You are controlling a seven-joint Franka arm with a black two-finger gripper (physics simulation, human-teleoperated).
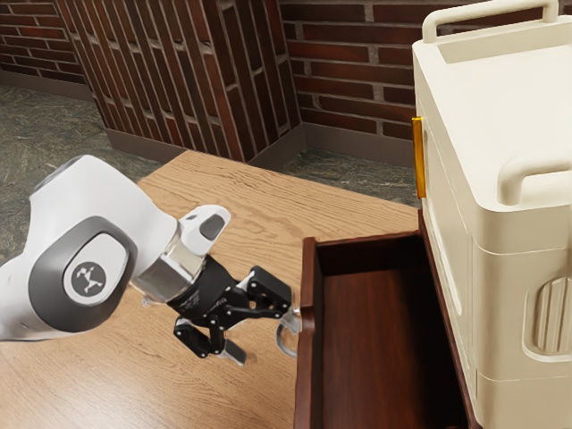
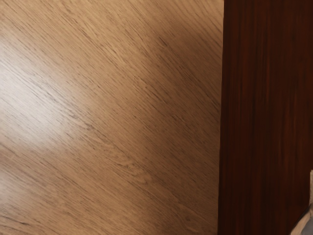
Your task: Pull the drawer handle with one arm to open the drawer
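Drawer handle point(image 1: 280, 341) (curved, greyish) just beside the spread gripper point(image 1: 263, 338).

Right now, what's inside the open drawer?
In the drawer I see its dark wooden floor and one side wall. The cream case covers its rear end, and the exterior view's lower edge cuts off some; I can't tell what lies there.

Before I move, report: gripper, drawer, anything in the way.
Gripper open, close by the handle. Drawer open, well out. Arm ahead of it, in its outward path.
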